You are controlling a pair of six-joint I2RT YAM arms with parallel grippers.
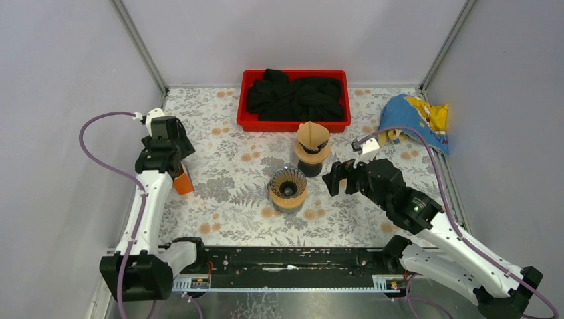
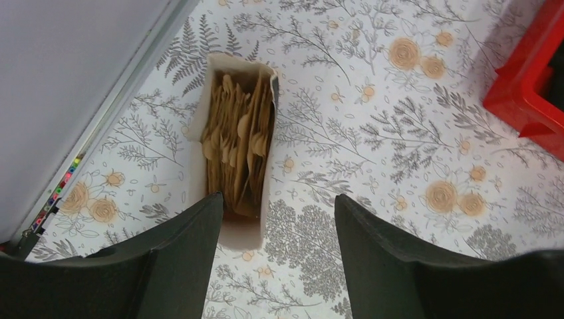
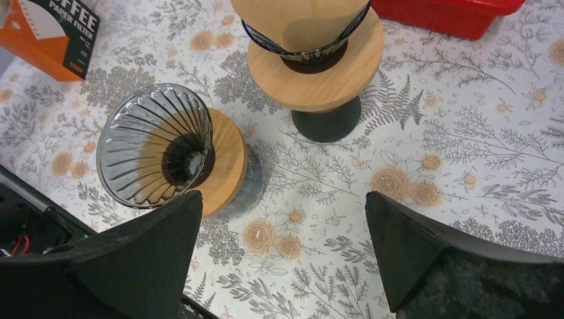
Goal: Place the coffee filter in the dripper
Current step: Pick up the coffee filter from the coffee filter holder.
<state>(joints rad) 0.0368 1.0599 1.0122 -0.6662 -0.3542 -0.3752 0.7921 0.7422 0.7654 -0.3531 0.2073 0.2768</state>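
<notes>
An open box of brown paper coffee filters (image 2: 238, 141) stands at the table's left; it is the orange box (image 1: 183, 182) in the top view. My left gripper (image 2: 278, 211) hovers open just above it, holding nothing. An empty ribbed glass dripper (image 3: 155, 144) on a wooden ring sits mid-table (image 1: 288, 189). Behind it a second dripper (image 1: 312, 142) on a wooden stand holds a brown coffee filter (image 3: 299, 18). My right gripper (image 3: 282, 206) is wide open and empty, well above the cloth just right of the empty dripper (image 1: 339, 174).
A red tray (image 1: 249, 121) with black cloth lies at the back centre. A blue and yellow bag (image 1: 416, 119) lies at the back right. The orange filter box (image 3: 50, 33) shows at the right wrist view's upper left. Grey walls enclose the table.
</notes>
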